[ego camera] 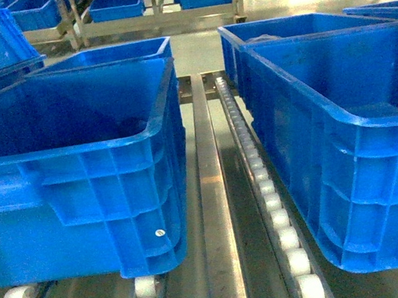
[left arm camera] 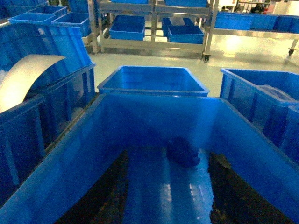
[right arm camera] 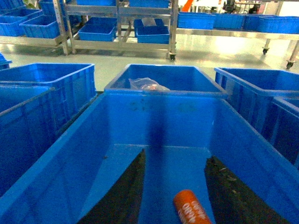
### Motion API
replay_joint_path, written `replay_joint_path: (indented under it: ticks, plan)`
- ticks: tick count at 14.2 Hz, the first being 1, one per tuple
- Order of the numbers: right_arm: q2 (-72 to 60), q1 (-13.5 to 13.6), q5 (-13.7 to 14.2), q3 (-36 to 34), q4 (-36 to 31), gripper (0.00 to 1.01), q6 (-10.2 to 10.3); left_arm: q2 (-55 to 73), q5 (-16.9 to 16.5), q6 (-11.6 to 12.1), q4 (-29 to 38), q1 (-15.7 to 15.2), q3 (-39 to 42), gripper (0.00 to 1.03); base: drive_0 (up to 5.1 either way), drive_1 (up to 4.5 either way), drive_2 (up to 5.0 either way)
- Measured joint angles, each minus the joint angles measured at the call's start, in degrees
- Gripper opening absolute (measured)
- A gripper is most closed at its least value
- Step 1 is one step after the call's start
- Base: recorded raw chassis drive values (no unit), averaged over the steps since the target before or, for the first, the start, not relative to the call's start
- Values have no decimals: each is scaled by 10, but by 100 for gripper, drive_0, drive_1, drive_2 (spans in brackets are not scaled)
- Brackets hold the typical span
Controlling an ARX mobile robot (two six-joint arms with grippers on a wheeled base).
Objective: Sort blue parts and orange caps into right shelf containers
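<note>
Looking ahead, two deep blue bins sit on the roller conveyor [ego camera: 271,205] — the left bin [ego camera: 75,175] and the right bin [ego camera: 365,154], a steel rail [ego camera: 216,214] running between them. Only a bit of my left arm shows from the head.

My left wrist hangs over the left bin, peering down inside. A dark blue part [left arm camera: 183,151] lies on the floor near the far wall. My left gripper's fingers [left arm camera: 105,196] show only as dark shapes at the bottom edge, set apart — spread, gripping nothing.

My right wrist looks into the right bin. An orange cap [right arm camera: 190,207] with white lettering lies on the floor, between my right gripper's fingers [right arm camera: 229,191], also spread wide — nothing grasped. Beyond, another bin [right arm camera: 163,79] holds a clear plastic bag [right arm camera: 145,84]. Shelving racks [right arm camera: 121,28] carry more blue bins.
</note>
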State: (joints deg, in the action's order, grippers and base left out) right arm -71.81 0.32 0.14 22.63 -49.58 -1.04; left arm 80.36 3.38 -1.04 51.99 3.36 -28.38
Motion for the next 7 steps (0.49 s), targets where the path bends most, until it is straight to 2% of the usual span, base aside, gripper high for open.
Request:
replay_joint_path:
  ticks: [1,2,3,4,7]
  plan:
    - [22,0,0,-30,-2,32,2,-26,-3,0,6,-3,35,35,0,0,0]
    - [45,0,0,-57,-2,17,2,-54,-30,0,9,-24,68,21,0,0,0]
    - [67,0,0,-78,0,4,2,-76,-31,0,12,-33,92,8,0,0,0]
    - [92,0,0,-96,2,2,3,-101,-30,0,12,-36,118,2,0,0,0]
    - [169,0,0,-148,33,2,4,-181,-33,0,-9,-34,179,2,0,0,0]
